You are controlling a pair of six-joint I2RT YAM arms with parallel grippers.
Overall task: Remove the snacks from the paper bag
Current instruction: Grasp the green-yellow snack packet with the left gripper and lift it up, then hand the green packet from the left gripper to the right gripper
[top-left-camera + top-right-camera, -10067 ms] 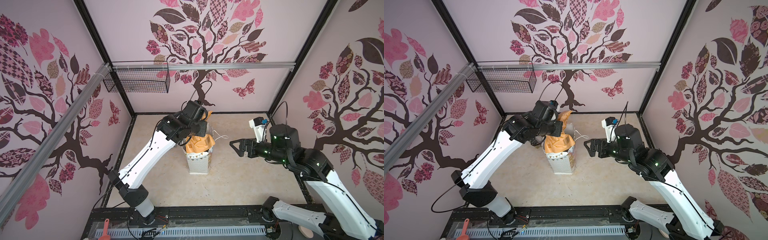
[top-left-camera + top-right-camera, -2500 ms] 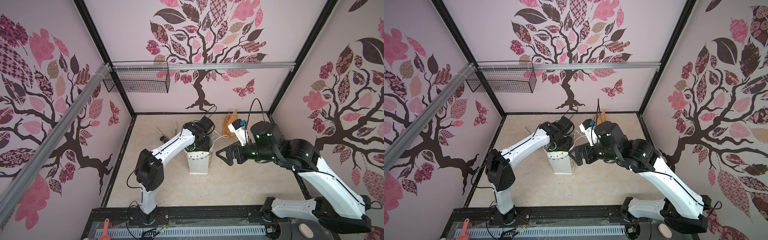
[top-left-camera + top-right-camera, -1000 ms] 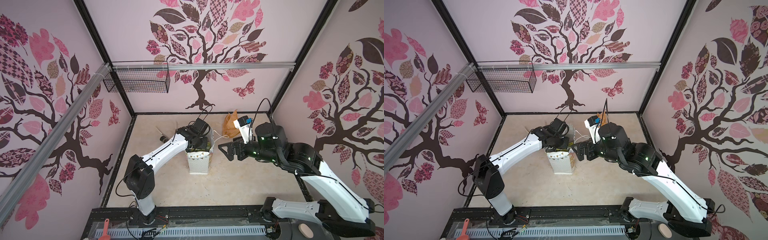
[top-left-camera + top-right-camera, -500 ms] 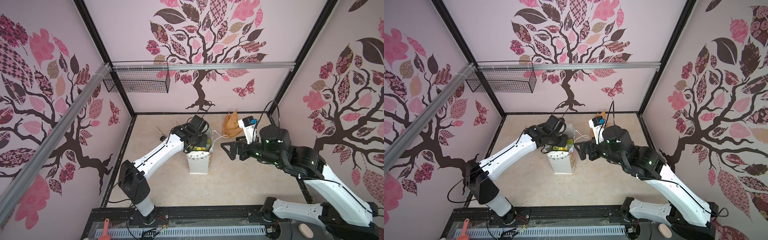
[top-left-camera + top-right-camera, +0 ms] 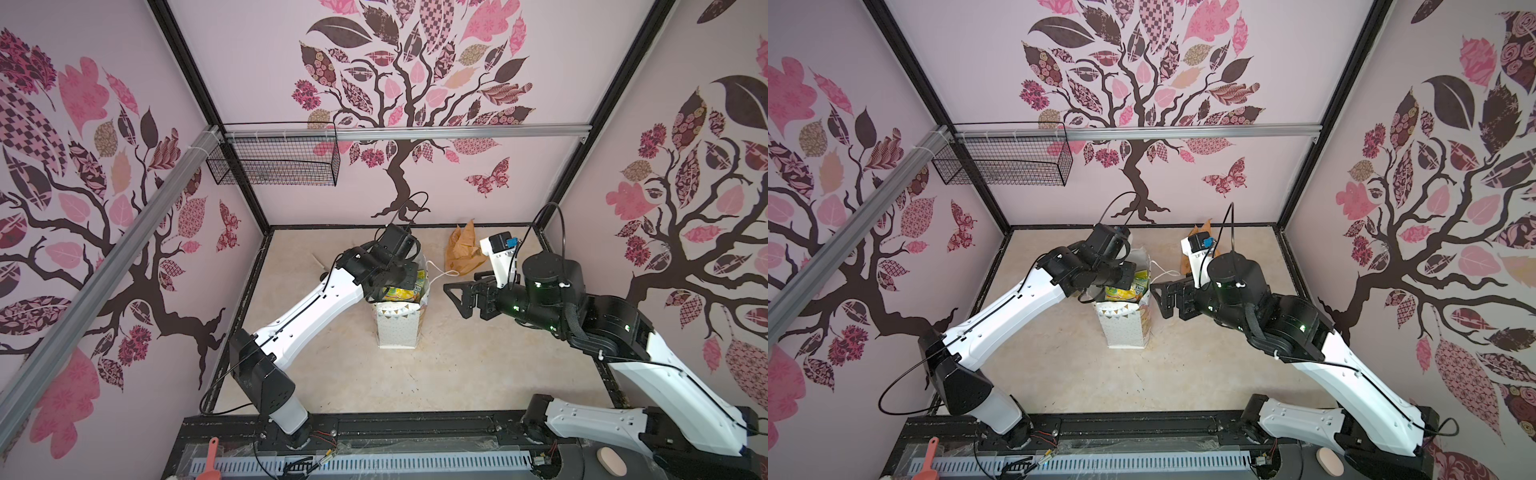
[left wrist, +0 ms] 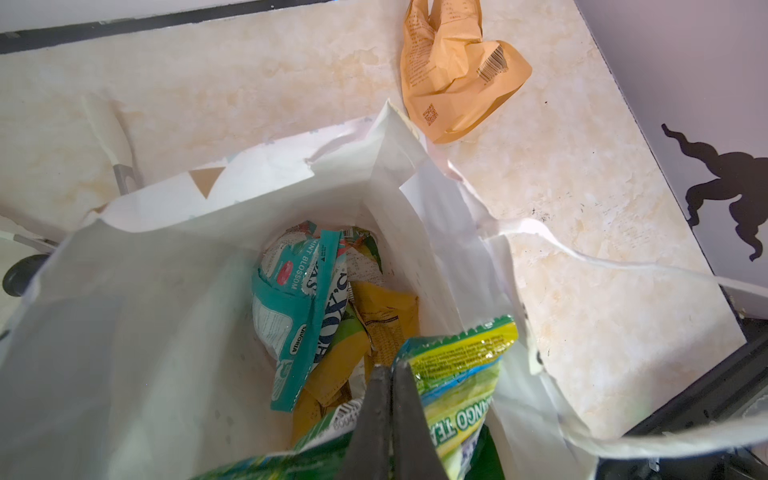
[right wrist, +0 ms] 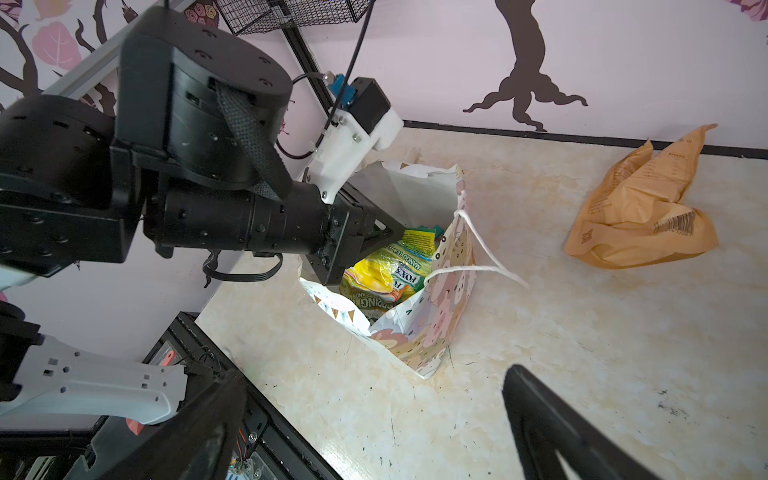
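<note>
Beige tabletop [image 5: 457, 374]: left gripper [image 6: 390, 372], clamped on a green-and-yellow packet [image 6: 461, 374], has lifted it to the mouth of the paper bag [image 5: 395, 332]; right gripper [image 5: 457, 297] waits wide-open at right. First snack nearly out.

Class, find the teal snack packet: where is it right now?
In the left wrist view the teal packet lies deep inside the paper bag, against the mustard-yellow packet, below the green-and-yellow packet pinched by the left gripper.

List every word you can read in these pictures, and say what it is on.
"MANGO TEA": green-and-yellow packet
"MINT BLOSSOM": teal packet
"FOX'S": teal packet
"SAVORIA": teal packet
Barcode and print on the crumpled tan paper: too small to read.
</note>
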